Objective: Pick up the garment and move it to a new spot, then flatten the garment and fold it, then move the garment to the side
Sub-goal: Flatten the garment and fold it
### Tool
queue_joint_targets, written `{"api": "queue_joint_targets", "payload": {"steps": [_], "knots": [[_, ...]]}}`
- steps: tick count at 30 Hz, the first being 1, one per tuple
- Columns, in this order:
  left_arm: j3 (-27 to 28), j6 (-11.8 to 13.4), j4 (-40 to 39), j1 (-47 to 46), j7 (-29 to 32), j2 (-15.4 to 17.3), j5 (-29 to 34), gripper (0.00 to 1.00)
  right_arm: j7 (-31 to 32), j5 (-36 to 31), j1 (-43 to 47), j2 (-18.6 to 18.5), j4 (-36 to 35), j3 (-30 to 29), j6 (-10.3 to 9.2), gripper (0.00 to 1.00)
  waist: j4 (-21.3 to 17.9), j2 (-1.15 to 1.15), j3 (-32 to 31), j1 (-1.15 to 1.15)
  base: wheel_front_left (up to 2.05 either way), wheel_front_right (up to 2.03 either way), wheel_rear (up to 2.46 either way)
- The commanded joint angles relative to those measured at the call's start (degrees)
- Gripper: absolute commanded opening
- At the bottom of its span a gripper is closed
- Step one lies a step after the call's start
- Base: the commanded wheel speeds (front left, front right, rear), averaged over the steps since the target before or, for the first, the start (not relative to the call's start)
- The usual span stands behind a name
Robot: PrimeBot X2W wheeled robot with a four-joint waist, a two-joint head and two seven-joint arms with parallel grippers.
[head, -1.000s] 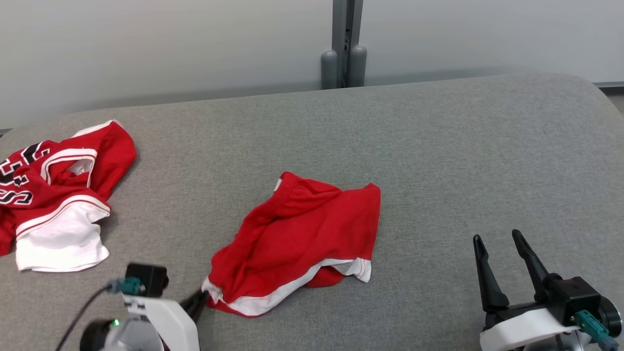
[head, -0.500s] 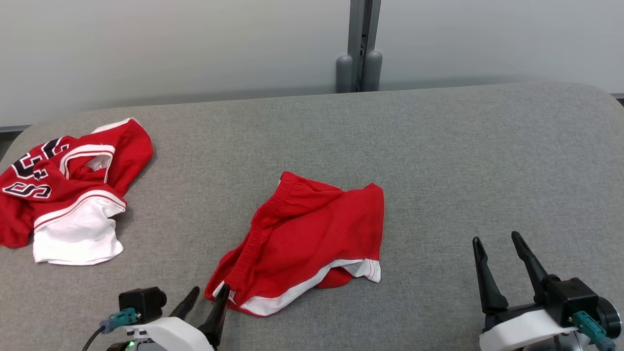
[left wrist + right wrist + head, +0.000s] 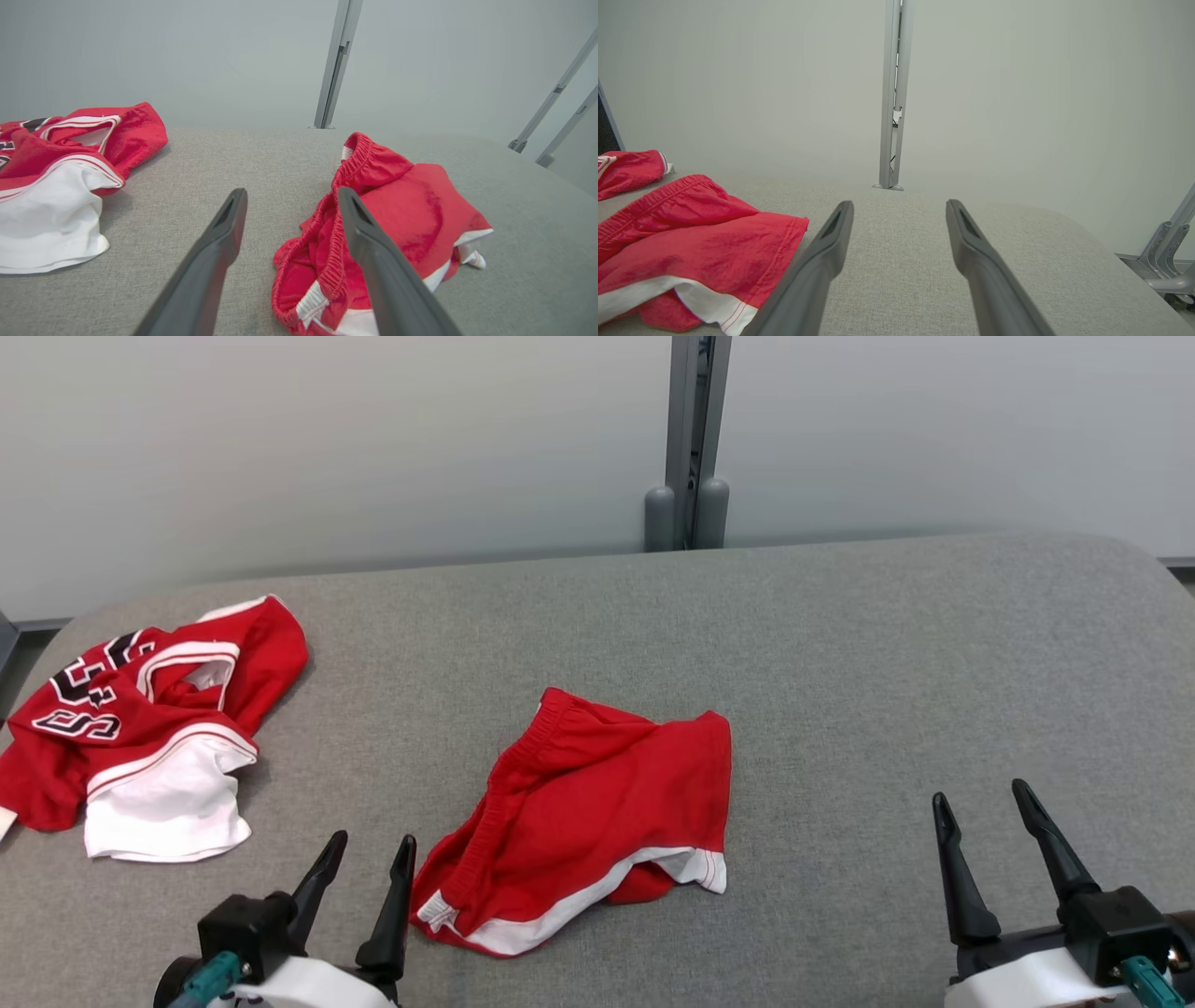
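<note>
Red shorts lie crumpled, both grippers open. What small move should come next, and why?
Probably bring the right gripper in to the white-trimmed hem corner of the red shorts: they lie bunched with that hem partly folded under, the left gripper stands open beside the waistband, and the right is open, apart from the cloth.

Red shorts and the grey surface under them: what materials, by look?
Red shorts: soft matte cloth, likely cotton-type knit; creases, gathered elastic waistband, white hem trim. Grey surface: matte woven upholstery fabric, flecked weave visible; rounded corners suggest padding.
</note>
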Motion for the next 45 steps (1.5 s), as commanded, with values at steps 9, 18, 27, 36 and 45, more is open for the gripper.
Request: {"api": "queue_joint_targets", "payload": {"steps": [9, 18, 27, 36, 45], "knots": [[8.0, 0.75, -4.62, 8.94, -0.78, -3.23, 15.96, 1.0, -0.28, -4.12, 3.33, -0.33, -1.35, -1.05, 0.01, 1.0, 0.61, 0.0, -3.97, 0.0, 0.0, 0.0, 0.0], [16.69, -1.56, -4.49, 11.78, -0.79, -8.21, 22.8, 1.0, -0.28, -1.41, 3.63, -0.35, 2.55, 1.86, 0.01, 1.0, 1.29, 0.0, -4.83, 0.0, 0.0, 0.0, 0.0], [23.07, -5.38, -3.13, 12.22, -0.79, -11.83, 27.34, 1.0, -0.28, 1.4, 3.48, -0.35, 3.82, 3.13, 0.01, 1.0, 1.15, 0.0, -4.97, 0.0, 0.0, 0.0, 0.0], [27.11, -8.3, -2.07, 12.6, -0.8, -14.65, 30.3, 1.0, -0.28, 2.25, 2.89, -0.34, 4.09, 4.06, 0.01, 1.0, 1.19, 0.0, -4.76, 0.0, 0.0, 0.0, 0.0], [24.81, -11.85, -0.34, 9.9, 7.03, -12.84, 31.32, 1.0, 9.28, 8.71, -2.33, -3.54, 6.12, 15.55, 0.01, 1.0, 0.82, 0.0, -4.7, 0.0, 0.0, 0.0, 0.0]]}}
